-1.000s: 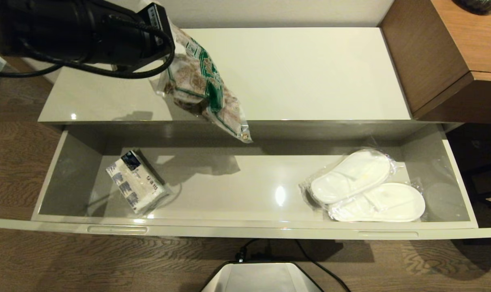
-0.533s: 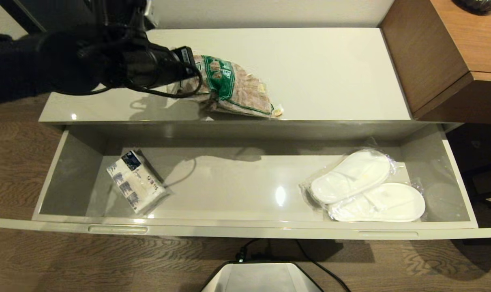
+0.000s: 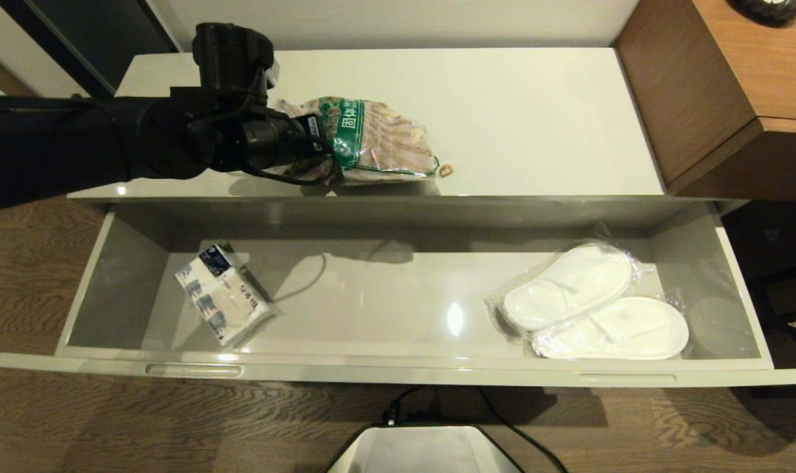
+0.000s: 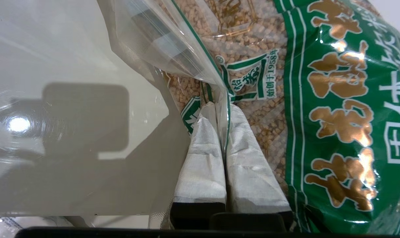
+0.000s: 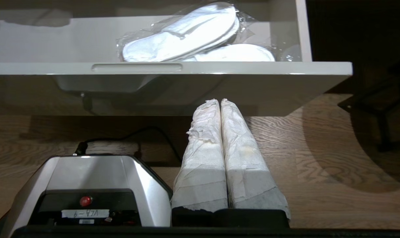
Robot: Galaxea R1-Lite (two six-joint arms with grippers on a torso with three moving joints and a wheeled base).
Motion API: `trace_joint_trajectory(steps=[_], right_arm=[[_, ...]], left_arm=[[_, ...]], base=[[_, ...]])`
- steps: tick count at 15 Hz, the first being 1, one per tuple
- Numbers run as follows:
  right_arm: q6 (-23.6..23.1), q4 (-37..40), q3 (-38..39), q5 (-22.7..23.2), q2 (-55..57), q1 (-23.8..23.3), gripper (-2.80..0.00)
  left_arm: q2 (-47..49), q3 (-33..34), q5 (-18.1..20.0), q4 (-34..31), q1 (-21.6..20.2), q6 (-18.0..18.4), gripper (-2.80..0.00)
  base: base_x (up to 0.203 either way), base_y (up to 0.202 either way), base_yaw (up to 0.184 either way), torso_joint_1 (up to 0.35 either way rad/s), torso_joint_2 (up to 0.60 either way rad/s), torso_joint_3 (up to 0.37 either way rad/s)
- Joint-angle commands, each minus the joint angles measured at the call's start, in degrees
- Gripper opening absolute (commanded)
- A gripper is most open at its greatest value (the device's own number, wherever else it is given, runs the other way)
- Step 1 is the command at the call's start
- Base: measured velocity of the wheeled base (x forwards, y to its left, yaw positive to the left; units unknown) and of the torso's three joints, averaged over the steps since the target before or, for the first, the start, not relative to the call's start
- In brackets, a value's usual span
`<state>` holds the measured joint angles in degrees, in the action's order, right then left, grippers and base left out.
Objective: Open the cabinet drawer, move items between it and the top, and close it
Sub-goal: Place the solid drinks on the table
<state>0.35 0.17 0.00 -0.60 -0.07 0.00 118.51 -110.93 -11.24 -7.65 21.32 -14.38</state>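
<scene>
The clear bag of brown pieces with a green band [image 3: 378, 141] lies flat on the glossy cream-white top [image 3: 536, 112], near its front edge. My left gripper [image 3: 325, 148] reaches in from the left at the bag's left end. In the left wrist view the left gripper [image 4: 223, 107] is shut on a fold of the bag's clear film [image 4: 335, 99]. The cabinet drawer [image 3: 398, 376] stands pulled fully out below. My right gripper [image 5: 220, 101] is shut and empty, parked low in front of the drawer's face [image 5: 219, 71].
Inside the drawer a wrapped tissue pack [image 3: 223, 303] lies at the left and bagged white slippers [image 3: 595, 305] at the right. A brown wooden cabinet [image 3: 733, 98] adjoins the top on the right. My base [image 3: 424, 450] and a cable sit on the wood floor.
The left arm has lowered and swung toward the front. The bag, which hung tilted over the top's front edge, now lies flat on the top, still gripped.
</scene>
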Motion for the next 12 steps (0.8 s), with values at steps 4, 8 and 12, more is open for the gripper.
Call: trace_joint_trajectory(steps=[4,8,12], right_arm=[[0.0,0.0,0.2,0.0,-0.7,0.0,-2.80],[0.0,0.0,0.2,0.0,-0.7,0.0,-2.80],[0.0,0.0,0.2,0.0,-0.7,0.0,-2.80]], left_arm=[[0.5,0.1,0.0,-1.0,0.8,-0.1,-2.80],[0.4,0.0,-0.9,-0.2,1.4,0.8,0.00],[-0.1,0.1,-1.2,-0.2,2.2,0.7,0.00]], base=[[0.000,0.000,0.000,0.000,0.00,0.000],[0.000,0.000,0.000,0.000,0.00,0.000],[0.000,0.000,0.000,0.000,0.00,0.000]])
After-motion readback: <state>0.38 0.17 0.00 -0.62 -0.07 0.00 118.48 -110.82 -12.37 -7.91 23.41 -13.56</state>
